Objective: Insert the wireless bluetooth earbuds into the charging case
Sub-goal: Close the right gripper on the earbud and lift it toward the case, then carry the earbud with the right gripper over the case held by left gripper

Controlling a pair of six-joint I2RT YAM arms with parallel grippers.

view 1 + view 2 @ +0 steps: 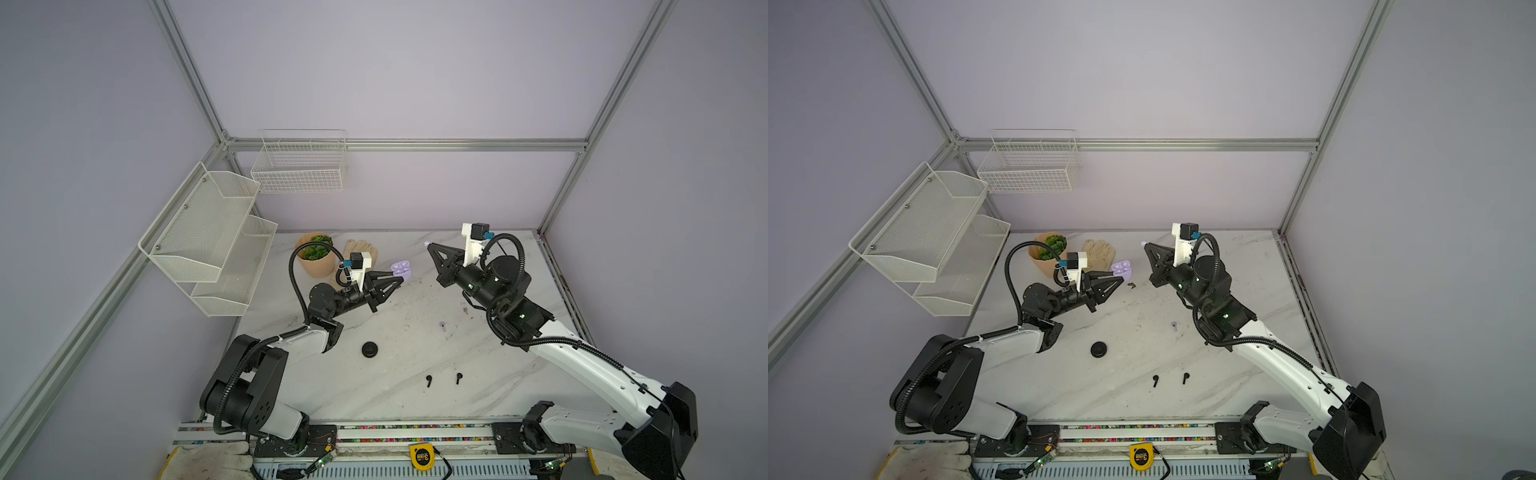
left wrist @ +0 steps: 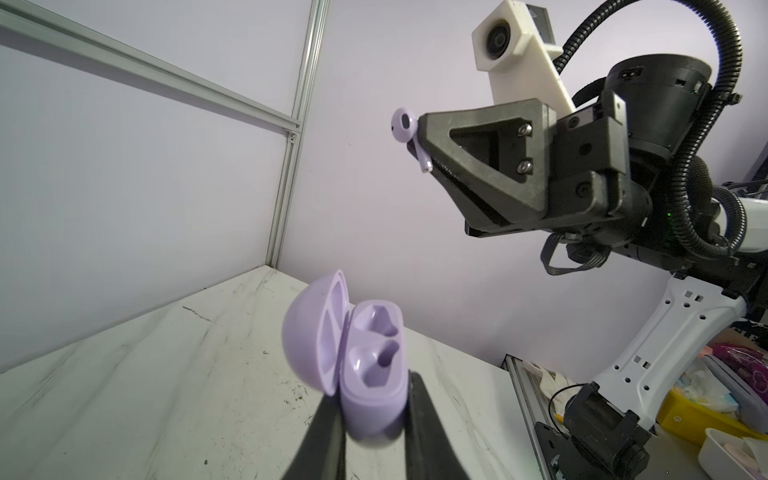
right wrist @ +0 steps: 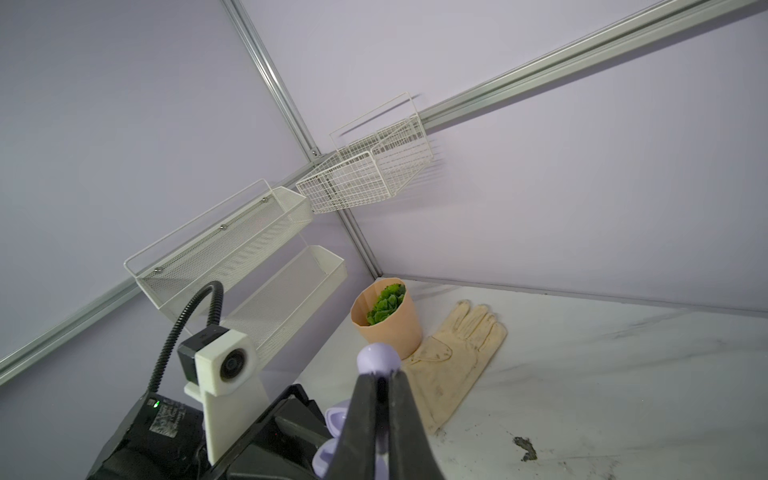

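Note:
My left gripper (image 1: 398, 279) (image 1: 1119, 279) (image 2: 372, 401) is shut on the lilac charging case (image 1: 402, 268) (image 1: 1123, 268) (image 2: 376, 370), held above the table with its lid (image 2: 311, 332) open and both sockets empty. My right gripper (image 1: 430, 247) (image 1: 1147, 247) (image 2: 422, 139) (image 3: 380, 376), raised to the right of the case, is shut on the stem of a lilac earbud (image 1: 427, 244) (image 2: 402, 121) (image 3: 378, 358). Another lilac earbud (image 1: 442, 325) (image 1: 1174, 325) lies mid-table. Two black earbuds (image 1: 428, 380) (image 1: 459, 377) lie nearer the front.
A shut round black case (image 1: 369, 349) (image 1: 1099, 349) sits left of centre. A potted plant (image 1: 318, 255) (image 3: 388, 320) and a beige glove (image 1: 359, 249) (image 3: 457, 357) stand at the back left. A mesh shelf (image 1: 216, 237) and a wire basket (image 1: 301, 166) hang on the walls.

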